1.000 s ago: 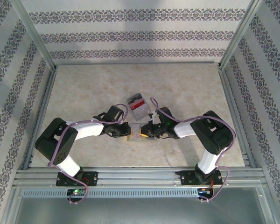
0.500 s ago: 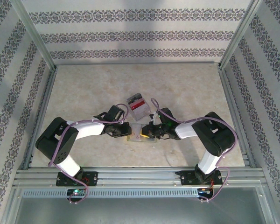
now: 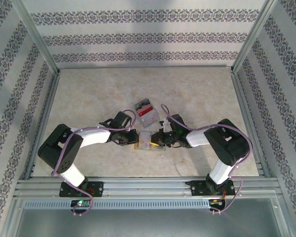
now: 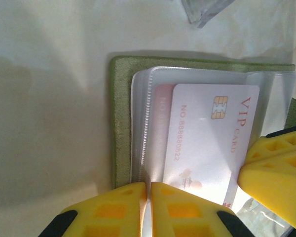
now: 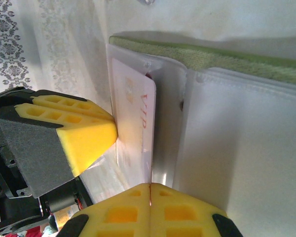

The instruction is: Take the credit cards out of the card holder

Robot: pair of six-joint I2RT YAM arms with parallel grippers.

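- And here the card holder (image 3: 148, 141) is seen lying open on the worktop (image 3: 197, 94), between the two arms and near the blocky stack (image 3: 145, 111).
- The left fingers (image 4: 113, 212) are pressed almost together. A clear sleeve (image 4: 140, 123) looks nipped by its edge between them, so the holder is judged to be anchored.
- The right fingers (image 5: 187, 212) are closed tight, and the edge of the VIP card (image 4: 212, 143) seems pinched in their seam.
- The pull-out is judged to be under way, with the card looking partly drawn from its sleeve.
- A straight, flat draw to the right is called for next, with the left hold kept firm.
- Against a second ago, the right arm is seen shifted slightly rightward. The holder and left arm are unmoved.
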